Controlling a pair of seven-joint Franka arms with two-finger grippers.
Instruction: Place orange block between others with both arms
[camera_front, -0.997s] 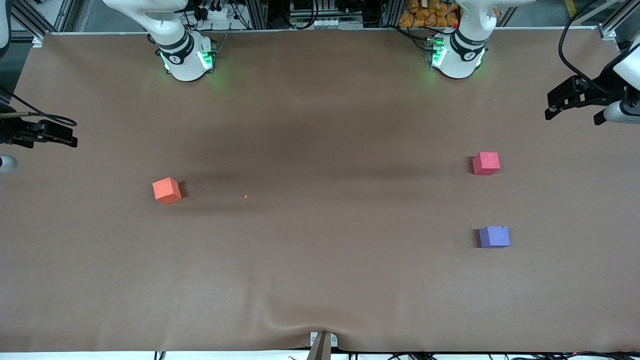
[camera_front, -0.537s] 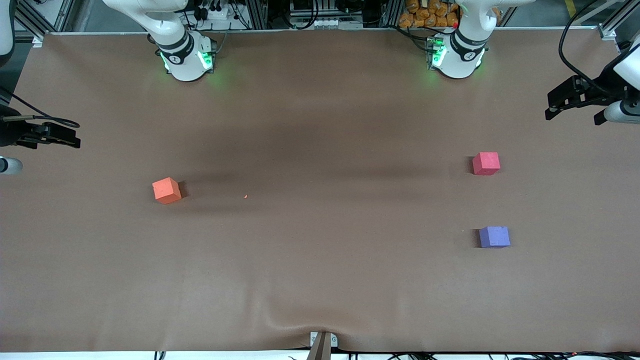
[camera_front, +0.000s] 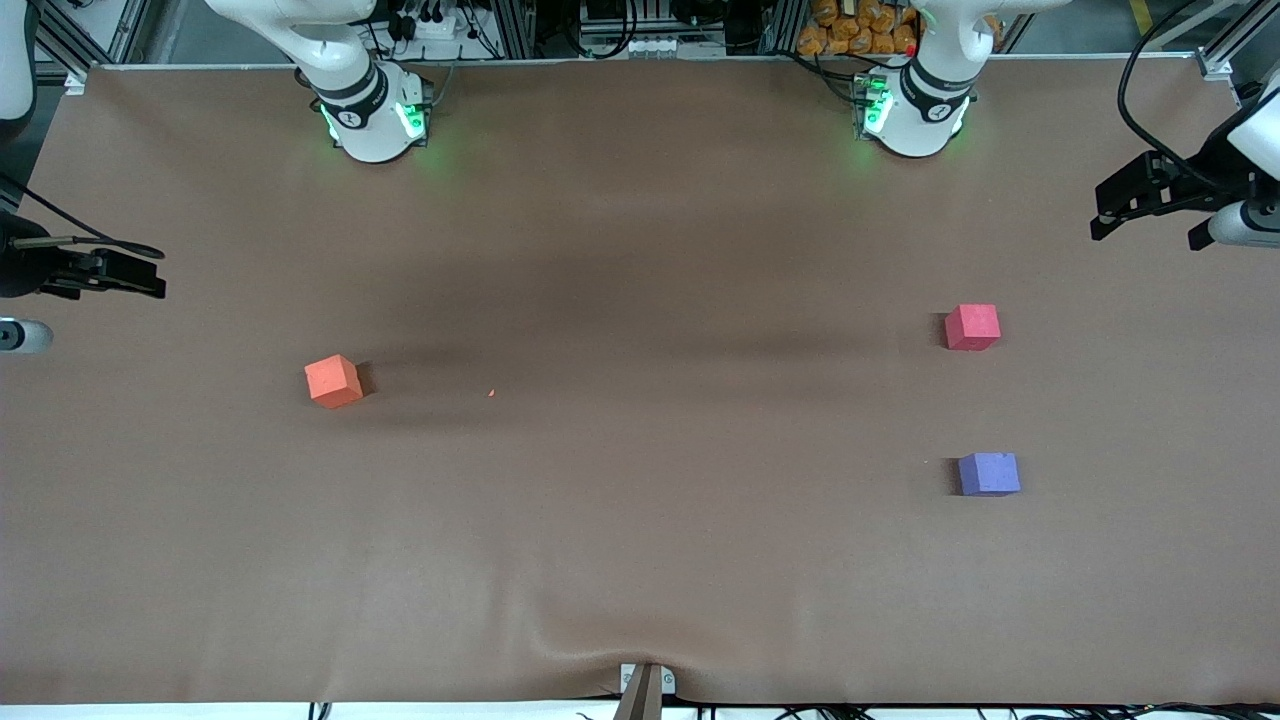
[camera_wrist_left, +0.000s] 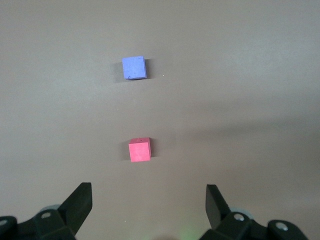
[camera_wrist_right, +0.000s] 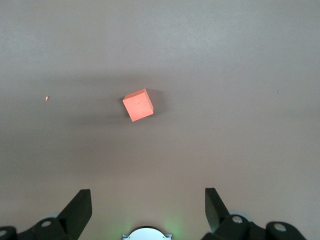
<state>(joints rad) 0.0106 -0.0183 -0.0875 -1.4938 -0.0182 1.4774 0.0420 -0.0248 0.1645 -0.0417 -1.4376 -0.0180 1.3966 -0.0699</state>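
Both pairs of jaws are standing wide apart and holding nothing. The right gripper (camera_wrist_right: 145, 207) is hanging high over the table's right-arm end, and its wrist view is looking down on the orange block (camera_wrist_right: 138, 104), which is sitting alone on the brown table cover (camera_front: 640, 560) with one corner turned toward the jaws. The left gripper (camera_wrist_left: 147, 202) is hanging high over the left arm's end, looking down on the red block (camera_wrist_left: 139, 150) and the purple block (camera_wrist_left: 134, 67).

As for progress, nothing of the task is showing as done. The orange block (camera_front: 333, 381) is lying toward the right arm's end of the table, well apart from the other two. The red block (camera_front: 972, 327) and the purple block (camera_front: 989, 474) are sitting toward the left arm's end, the purple one nearer the front camera, with a bare gap between them where the orange one is meant to go. All of it appears to be waiting: the pickup, the carry across, likely a handover between the arms, and the placing.

The front view is showing the whole layout and how far apart the orange block and the pair are, but each gripper is appearing only as a dark shape at the frame's edge, the right gripper (camera_front: 110, 275) at one side and the left gripper (camera_front: 1150, 195) at the other. The wrist views are making the spread fingers plain. A tiny orange speck (camera_wrist_right: 46, 98) is lying near the orange block, clearer in the right wrist view.
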